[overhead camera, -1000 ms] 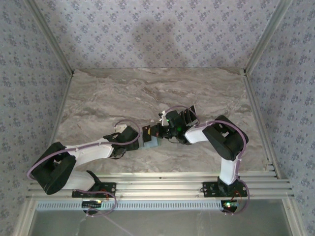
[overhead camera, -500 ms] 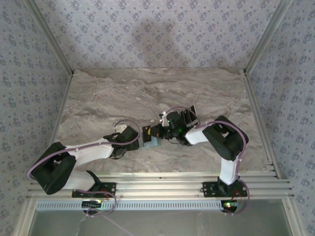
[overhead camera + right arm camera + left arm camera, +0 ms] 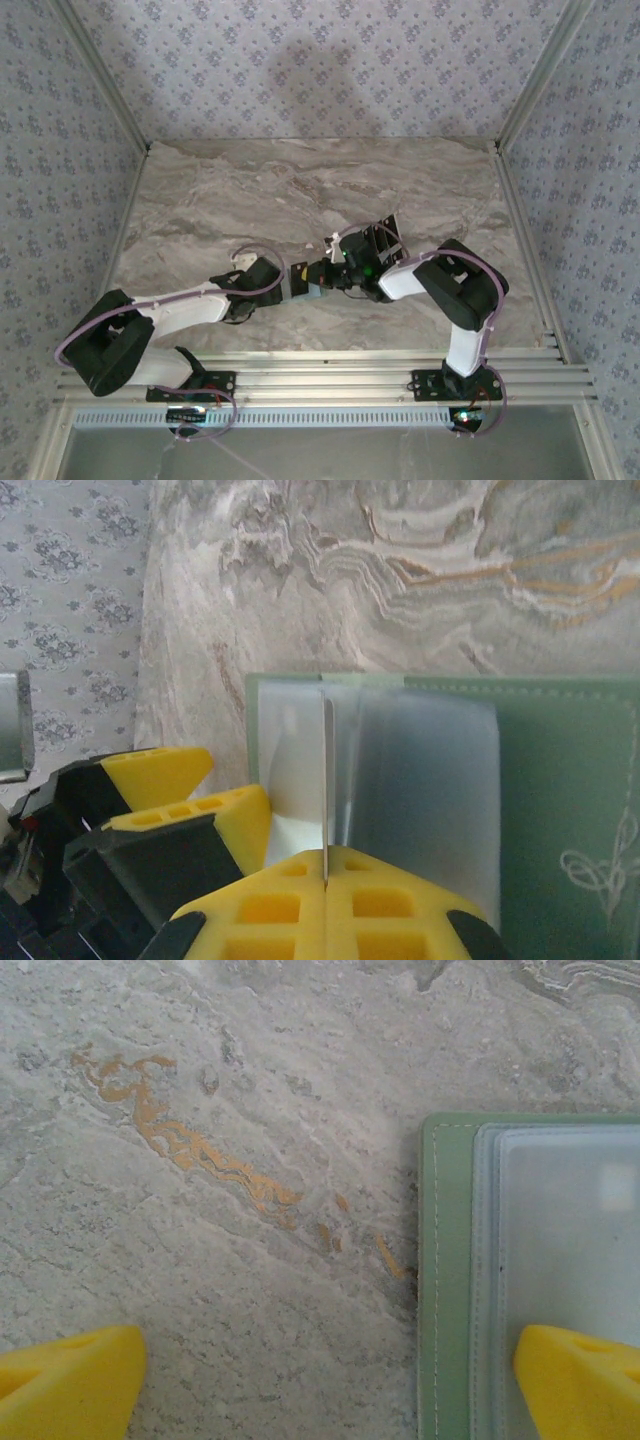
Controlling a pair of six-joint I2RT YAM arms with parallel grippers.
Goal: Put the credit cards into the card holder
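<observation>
The sage-green card holder [image 3: 560, 780] lies flat on the marble, its clear sleeves [image 3: 420, 780] fanned open. My right gripper [image 3: 326, 865] is shut on a thin credit card [image 3: 326, 780], seen edge-on and standing upright between the sleeves. My left gripper [image 3: 330, 1385] is open, one yellow fingertip [image 3: 580, 1380] over the holder's clear sleeve [image 3: 560, 1220] and the other [image 3: 70, 1380] over bare marble. From above, the two grippers [image 3: 298, 282] [image 3: 322, 275] meet at the holder [image 3: 312, 293]. What look like more dark cards [image 3: 383, 238] lie behind the right wrist.
The marble tabletop [image 3: 300, 190] stretches away beyond the arms. Patterned walls [image 3: 320, 60] and aluminium rails [image 3: 520, 250] close it in at the sides. The left gripper's fingers [image 3: 160, 775] sit right beside the holder's edge in the right wrist view.
The right wrist has turned a little and edged toward the holder with the card. The left arm has stayed where it was.
</observation>
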